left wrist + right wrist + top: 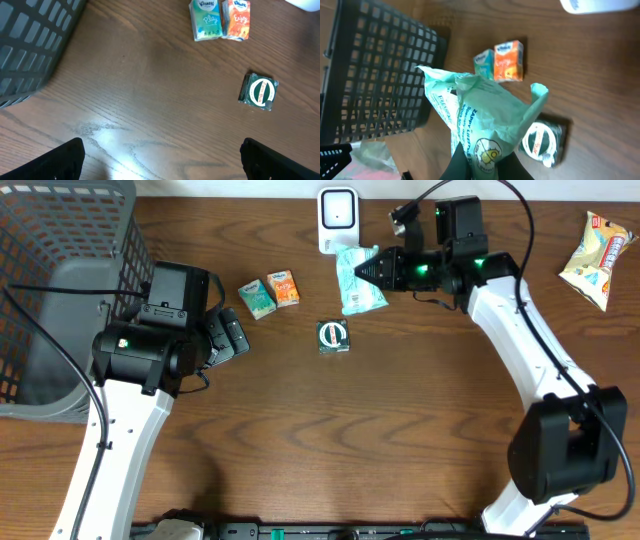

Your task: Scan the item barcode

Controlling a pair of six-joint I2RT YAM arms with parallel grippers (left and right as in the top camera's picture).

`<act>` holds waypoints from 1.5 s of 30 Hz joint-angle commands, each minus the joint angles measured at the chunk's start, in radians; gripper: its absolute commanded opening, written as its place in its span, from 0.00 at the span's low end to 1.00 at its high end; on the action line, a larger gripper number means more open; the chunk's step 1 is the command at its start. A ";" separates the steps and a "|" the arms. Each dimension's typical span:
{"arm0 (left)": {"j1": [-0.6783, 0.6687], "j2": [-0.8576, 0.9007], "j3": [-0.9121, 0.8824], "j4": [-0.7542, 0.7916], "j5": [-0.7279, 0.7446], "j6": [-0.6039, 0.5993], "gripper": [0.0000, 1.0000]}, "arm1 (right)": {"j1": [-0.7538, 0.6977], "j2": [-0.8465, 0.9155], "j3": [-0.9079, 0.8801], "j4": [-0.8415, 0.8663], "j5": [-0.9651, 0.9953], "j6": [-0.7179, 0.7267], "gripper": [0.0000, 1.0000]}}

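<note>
Your right fingers (366, 272) pinched the mint-green pouch (358, 290) at the counter's (400, 450) far edge, just beside the white scanner (338, 218). Your left fingers (234, 335) were spread wide above the wood, near the basket (60, 270) on the left edge. Bare wood ran along the near edge.

The basket (60, 270) is at the upper left, and the snack bag (598, 245) is at the upper right. The scanner (338, 220) is at the top middle. The pouch (358, 280) is just below it, and the small packet (333, 336) is lower still. Two tissue packs (258, 298) lie side by side to the left.
</note>
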 commanded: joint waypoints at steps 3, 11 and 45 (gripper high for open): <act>0.004 -0.003 0.003 -0.004 -0.010 -0.001 0.98 | 0.002 -0.064 0.003 -0.075 0.076 -0.005 0.01; 0.004 -0.003 0.003 -0.004 -0.010 -0.001 0.98 | 0.003 -0.066 0.002 -0.135 0.077 -0.021 0.01; 0.004 -0.003 0.003 -0.004 -0.010 -0.001 0.97 | -0.003 -0.130 -0.006 -0.246 0.237 -0.069 0.01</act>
